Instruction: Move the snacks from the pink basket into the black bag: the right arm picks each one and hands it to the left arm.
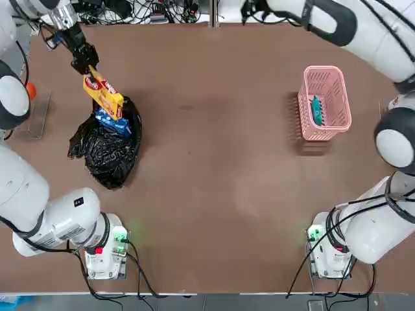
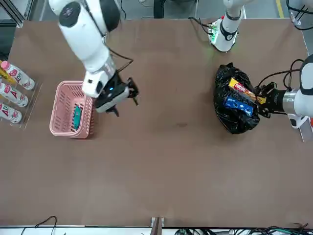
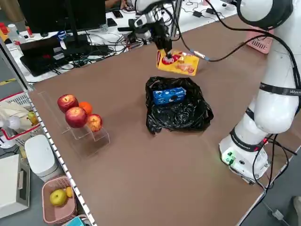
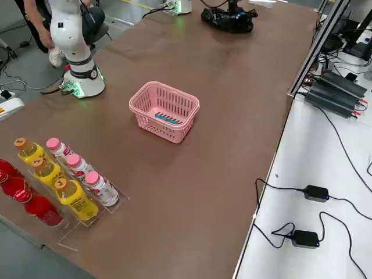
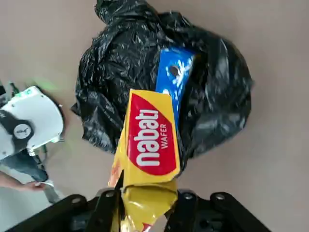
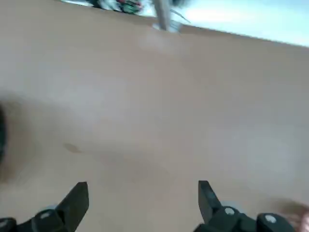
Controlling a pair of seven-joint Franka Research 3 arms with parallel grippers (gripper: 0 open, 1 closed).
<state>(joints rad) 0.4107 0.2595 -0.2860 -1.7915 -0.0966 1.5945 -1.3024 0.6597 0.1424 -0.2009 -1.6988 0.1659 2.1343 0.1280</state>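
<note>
My left gripper [image 1: 84,65] hangs at the table's far left, shut on the end of a yellow snack packet [image 5: 149,140]. That packet slants down over the open mouth of the black bag [image 1: 107,155]. A blue snack packet [image 1: 110,122] lies inside the bag's opening. The pink basket [image 1: 324,69] stands at the right with a small teal snack packet [image 1: 316,109] on its floor. My right gripper [image 2: 125,102] hovers over bare table on the inner side of the basket, open and holding nothing.
Bottles [image 2: 12,93] in a clear rack stand beyond the basket at the table's right edge. Apples and an orange [image 3: 75,115] sit on a clear stand left of the bag. The arm bases [image 1: 107,249] occupy the near edge.
</note>
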